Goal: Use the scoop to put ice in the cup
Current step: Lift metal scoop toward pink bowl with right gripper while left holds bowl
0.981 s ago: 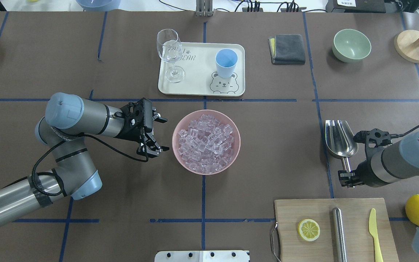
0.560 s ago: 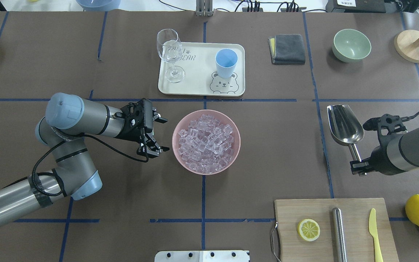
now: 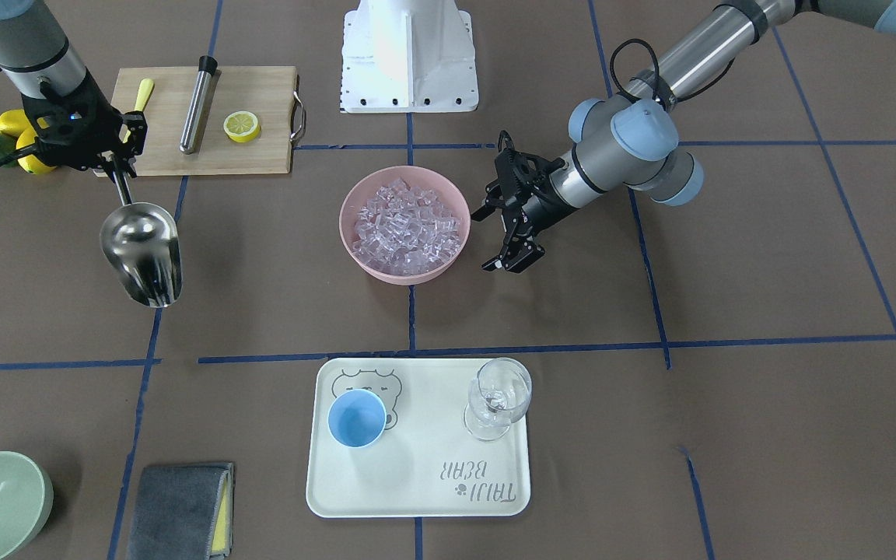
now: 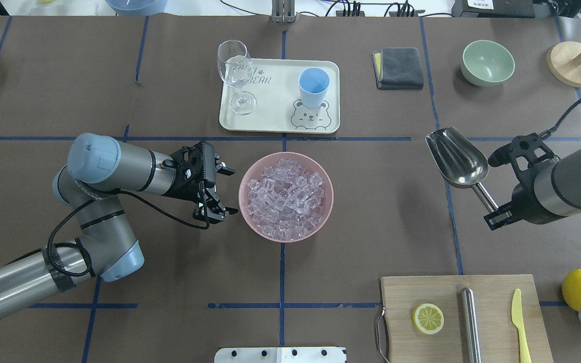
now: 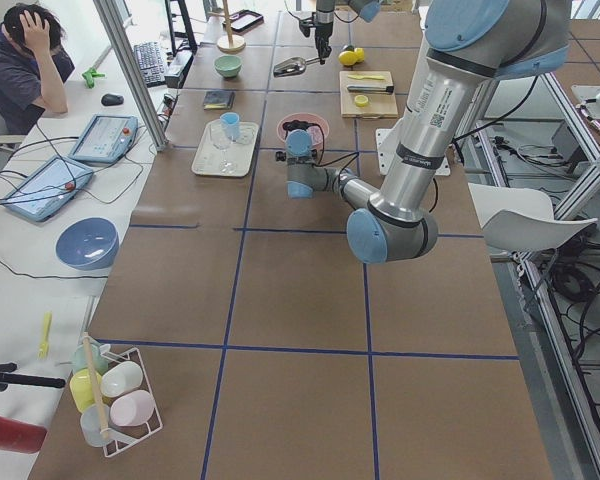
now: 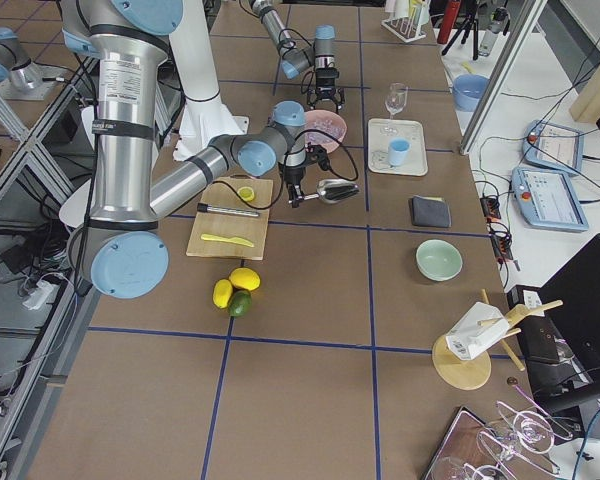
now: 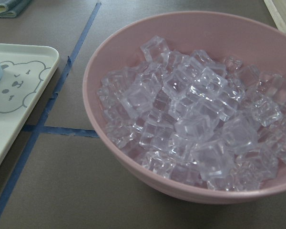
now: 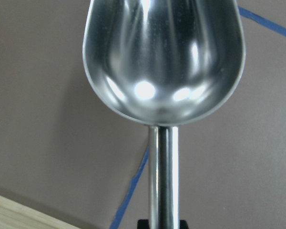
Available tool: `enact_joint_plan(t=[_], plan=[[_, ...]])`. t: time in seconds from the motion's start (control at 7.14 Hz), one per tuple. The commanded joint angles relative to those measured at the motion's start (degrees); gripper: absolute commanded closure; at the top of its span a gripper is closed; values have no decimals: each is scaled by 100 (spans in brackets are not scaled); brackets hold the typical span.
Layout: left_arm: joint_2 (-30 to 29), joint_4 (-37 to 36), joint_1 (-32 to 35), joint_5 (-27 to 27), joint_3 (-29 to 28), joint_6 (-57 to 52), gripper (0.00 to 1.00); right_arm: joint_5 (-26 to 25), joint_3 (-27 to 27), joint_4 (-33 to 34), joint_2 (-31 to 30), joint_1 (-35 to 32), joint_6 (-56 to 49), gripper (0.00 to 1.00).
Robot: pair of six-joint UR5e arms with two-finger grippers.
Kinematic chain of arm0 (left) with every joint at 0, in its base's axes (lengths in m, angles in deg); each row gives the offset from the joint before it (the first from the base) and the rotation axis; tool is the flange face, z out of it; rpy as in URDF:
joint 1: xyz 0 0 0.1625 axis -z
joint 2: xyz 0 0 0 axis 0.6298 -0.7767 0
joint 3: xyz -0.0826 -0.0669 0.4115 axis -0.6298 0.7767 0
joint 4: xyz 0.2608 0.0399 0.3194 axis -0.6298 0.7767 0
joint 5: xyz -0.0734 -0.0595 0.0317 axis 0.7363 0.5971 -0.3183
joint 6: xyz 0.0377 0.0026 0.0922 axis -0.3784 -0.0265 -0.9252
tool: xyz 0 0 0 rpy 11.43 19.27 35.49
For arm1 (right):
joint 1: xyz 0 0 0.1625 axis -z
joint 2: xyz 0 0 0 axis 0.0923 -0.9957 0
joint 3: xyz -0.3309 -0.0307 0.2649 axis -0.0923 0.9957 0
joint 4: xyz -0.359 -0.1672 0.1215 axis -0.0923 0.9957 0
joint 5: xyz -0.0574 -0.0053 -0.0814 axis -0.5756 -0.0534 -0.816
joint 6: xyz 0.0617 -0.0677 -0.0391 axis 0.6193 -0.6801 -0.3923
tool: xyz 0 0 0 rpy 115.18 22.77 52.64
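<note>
The ice (image 4: 286, 195) is a heap of clear cubes in a pink bowl (image 4: 243, 177) at mid-table, also in the front view (image 3: 405, 224) and left wrist view (image 7: 195, 124). The light-blue cup (image 4: 313, 86) stands empty on a cream tray (image 4: 275, 103) behind the bowl. My right gripper (image 4: 495, 217) is shut on the rod handle of the steel scoop (image 4: 458, 159). It holds the scoop empty above the table, well right of the bowl, and the trough fills the right wrist view (image 8: 164, 62). My left gripper (image 4: 232, 192) is open and empty, just left of the bowl.
A stemmed glass (image 4: 234, 70) shares the tray. A cutting board (image 4: 495, 295) at front right holds a lemon slice (image 4: 427, 318), a steel cylinder (image 4: 468, 322) and a yellow knife (image 4: 519, 322). A grey cloth (image 4: 399, 67), green bowl (image 4: 487, 62) and wooden stand (image 4: 574, 63) sit at back right.
My right gripper has lifted the scoop off the table, carried it up and back, and swung its trough toward the bowl side. My left gripper has edged slightly closer to the bowl.
</note>
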Motion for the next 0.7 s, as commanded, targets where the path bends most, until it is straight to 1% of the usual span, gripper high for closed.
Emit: enact_joint_plan(t=[0.0, 0.14, 0.28, 0.42, 0.56], plan=[[-45, -4, -286, -462, 0, 91, 0, -93, -130, 1313, 1032, 307, -213, 100], [-54, -4, -287, -465, 0, 91, 0, -102, -130, 1597, 1315, 352, -562, 100], [-54, -4, -287, -465, 0, 91, 0, -102, -234, 2148, 1666, 405, -983, 100], [-54, 13, -287, -465, 0, 91, 0, -111, -374, 3154, 2209, 544, -1474, 100], [-45, 40, -287, -473, -9, 91, 0, -155, -384, 4278, 2945, 720, -1558, 100]])
